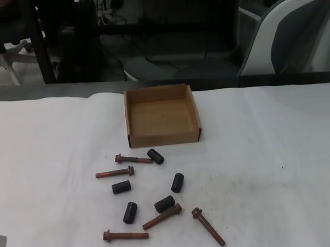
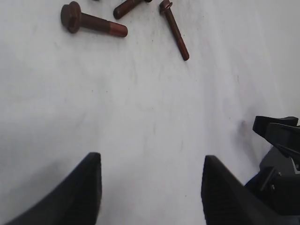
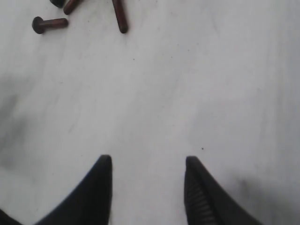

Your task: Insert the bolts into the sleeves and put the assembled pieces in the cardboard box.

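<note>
The cardboard box (image 1: 164,138) stands open-topped against the far edge of the white surface (image 1: 276,151). At 6 o'clock from it, five bolts (image 1: 126,235) and five sleeves (image 1: 130,212) lie scattered, and the nearest sleeve is just off the box's front wall. Bare surface runs wide at 3 and 9 o'clock of the scatter. The left claw (image 2: 152,161) is spread wide and holds nothing, low over bare surface with bolts ahead of it. The right claw (image 3: 148,161) is fully open and empty.
</note>
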